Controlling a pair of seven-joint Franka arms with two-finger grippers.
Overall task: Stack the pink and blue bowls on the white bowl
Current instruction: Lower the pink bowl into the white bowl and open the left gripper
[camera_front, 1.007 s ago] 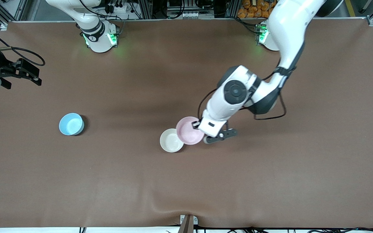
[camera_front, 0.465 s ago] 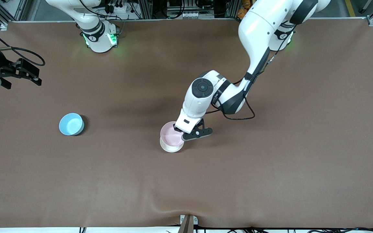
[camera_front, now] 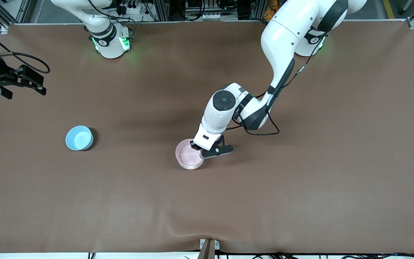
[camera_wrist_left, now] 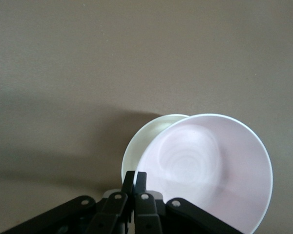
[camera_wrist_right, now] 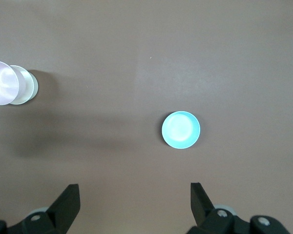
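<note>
While clamped, round smooth pink bowl (camera_front: pixel 188 157), left claw (camera_front: pixel 197 149)

You have two glossy white arms with rounded shells and dark grey or black bands at the joints. Each base glows green at its sides. On the left arm a dark round cap with a ring sits on the big wrist joint, and thin black cables loop from the forearm down past that joint. A small dark marking shows on the flat white block above the left gripper (camera_front: pixel 207 150), which is black, with slim black fingers (camera_wrist_left: pixel 140 187) and pale round screw heads along their linkages. The right gripper (camera_wrist_right: pixel 134 195) is black too, with broad finger blocks and similar pale screws
</note>
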